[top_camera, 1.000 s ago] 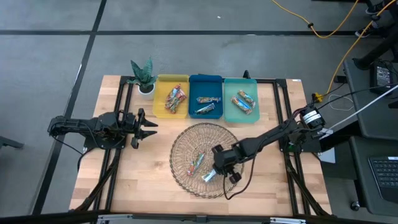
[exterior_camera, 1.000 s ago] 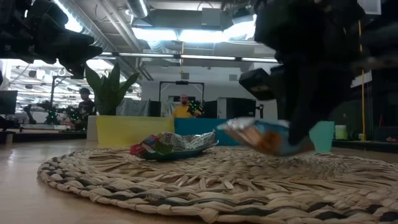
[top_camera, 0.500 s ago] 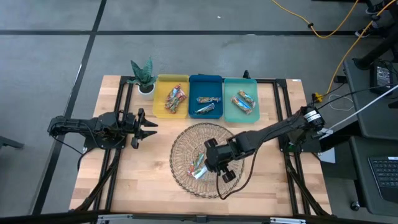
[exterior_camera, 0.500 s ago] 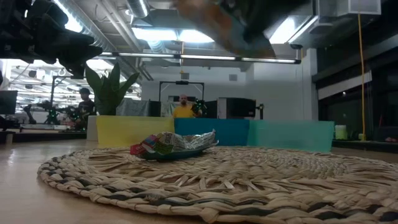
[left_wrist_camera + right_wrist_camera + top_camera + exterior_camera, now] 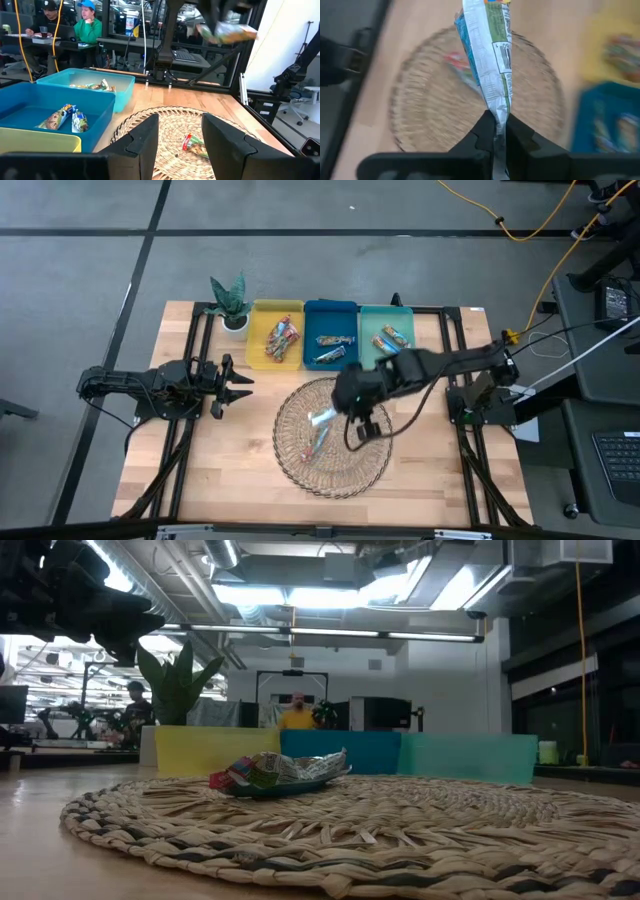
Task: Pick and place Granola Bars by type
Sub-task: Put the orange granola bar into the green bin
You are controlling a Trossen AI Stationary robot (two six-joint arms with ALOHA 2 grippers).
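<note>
**One bar lifted, one left in the basket**

High view: the right tool (image 5: 340,405) hangs over the wicker basket (image 5: 290,465), clamped on a silver-blue bar (image 5: 322,418); a red-orange bar (image 5: 317,442) lies in the basket. The left tool (image 5: 240,381) waits over the worktop (image 5: 230,480), fingers apart.

Low view: only the remaining bar shows on the weave.

Left wrist view: the blue tray (image 5: 30,107) holds like wrappers.

Right wrist view: the fingers pinch the wrapper's end.

Judged step: carrying. Next, travel to the blue tray and release there.
</note>
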